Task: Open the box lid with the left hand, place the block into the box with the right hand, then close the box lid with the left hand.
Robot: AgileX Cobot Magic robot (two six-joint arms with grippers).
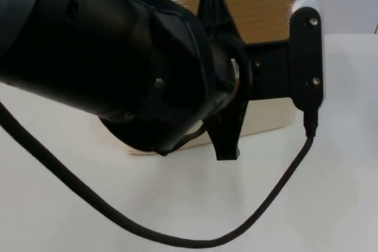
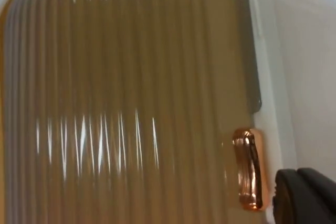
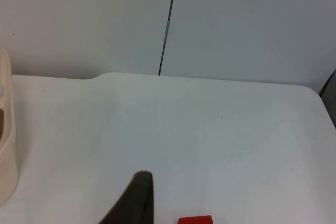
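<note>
The box has a ribbed brown lid (image 1: pixel 260 4) over a cream base (image 1: pixel 269 119). My left arm hangs over it, and my left gripper (image 1: pixel 223 74) is shut. In the left wrist view the lid (image 2: pixel 131 108) is very close. Its copper latch (image 2: pixel 248 169) sits beside the cream rim (image 2: pixel 268 77), next to a black fingertip (image 2: pixel 304 198). The red block (image 3: pixel 195 220) lies on the table next to my right gripper's fingertip (image 3: pixel 135 198), which waits apart from the box.
The white table (image 3: pixel 199 124) runs back to the grey partition wall (image 3: pixel 236 19). A cream edge of the box (image 3: pixel 5 145) stands at one side of the right wrist view. My left arm (image 1: pixel 88 45) hides much of the box from above.
</note>
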